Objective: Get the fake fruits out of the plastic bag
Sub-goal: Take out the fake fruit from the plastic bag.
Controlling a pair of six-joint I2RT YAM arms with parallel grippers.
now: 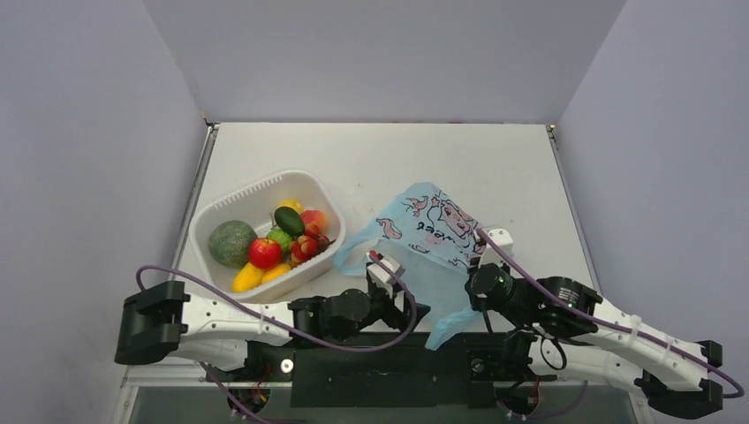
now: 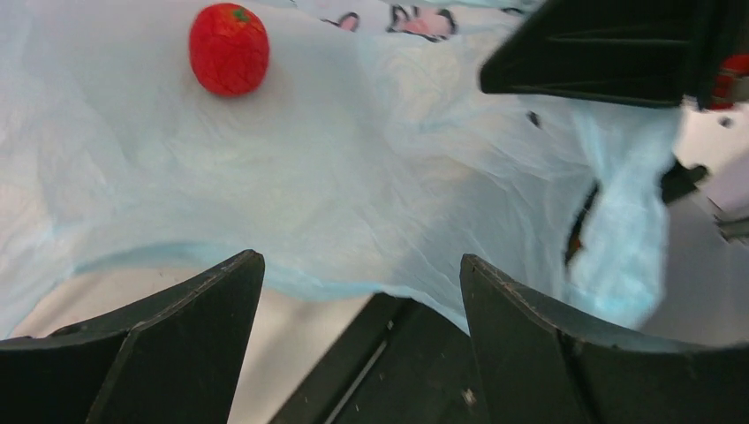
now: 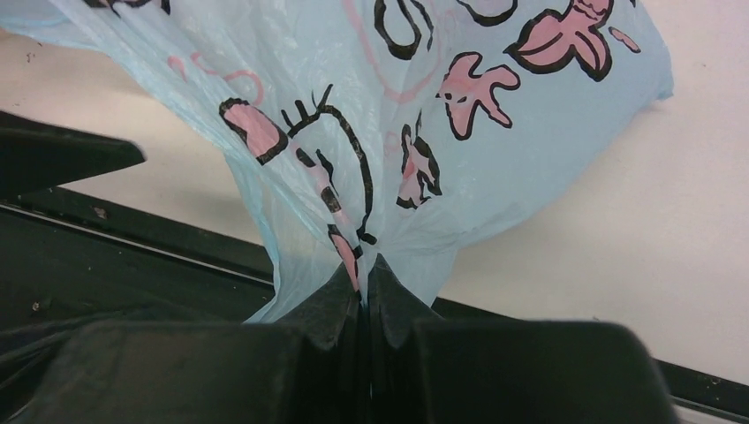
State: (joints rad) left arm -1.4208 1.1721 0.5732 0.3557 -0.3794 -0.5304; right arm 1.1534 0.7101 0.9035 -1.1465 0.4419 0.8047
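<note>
The light-blue plastic bag [image 1: 424,231] lies crumpled at the table's front centre. My right gripper [image 1: 474,268] is shut on a bunched fold of it, seen close in the right wrist view [image 3: 364,276], where the bag's [image 3: 424,106] pink prints show. My left gripper [image 2: 358,274] is open and empty at the bag's mouth [image 1: 411,305]. In the left wrist view a small red fruit [image 2: 228,49] lies inside the bag [image 2: 371,177], well ahead of the fingers. A red apple [image 1: 264,253], a berry cluster [image 1: 303,247] and a dark green oblong fruit [image 1: 288,220] lie in the tub.
The white slotted tub [image 1: 265,187] stands at the left, also holding a large green melon [image 1: 231,242] and yellow and peach pieces. The bag's lower corner hangs over the black base rail [image 1: 380,358] at the table's near edge.
</note>
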